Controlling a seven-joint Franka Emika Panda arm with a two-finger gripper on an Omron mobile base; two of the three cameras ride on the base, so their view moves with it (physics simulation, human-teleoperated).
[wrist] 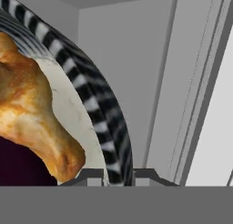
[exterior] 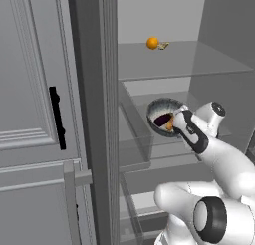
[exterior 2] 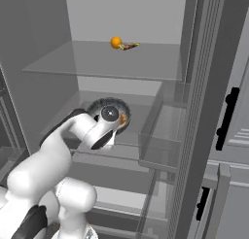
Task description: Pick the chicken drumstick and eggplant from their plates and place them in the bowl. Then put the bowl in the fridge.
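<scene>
Closest in, the white arm reaches up and forward into the open fridge (exterior: pixel 99 114), its gripper (wrist: pixel 117 173) pinching the rim of the striped bowl (exterior: pixel 160 108); in the hand view the 2 dark finger tips sit tight on either side of the ribbed black-and-white edge, jaws nearly pressed together with only the bowl wall between them. Inside the bowl the chicken drumstick (wrist: pixel 32 118) lies against the pale inner wall, golden and lumpy, its tapered end pointing toward the gripper, and the eggplant (wrist: pixel 20 166) shows as a dark purple patch beneath it, touching it. From the left base view the bowl is held tilted, its mouth turned partly toward the camera, with purple and orange visible in it, at the level of the middle glass shelf (exterior: pixel 164 97); whether its base rests on the glass I cannot tell. To the right in the right base view stands a clear door bin (exterior 2: pixel 163 136). Farther back and higher, on the upper glass shelf (exterior 2: pixel 97 60), sits a round orange fruit (exterior: pixel 152 43) with a small brownish item (exterior: pixel 164 46) just beside it, too small to name. At the far left is a light grey cabinet door (exterior: pixel 30 74) with a black handle (exterior: pixel 57 118). No writing or labels can be read anywhere.
</scene>
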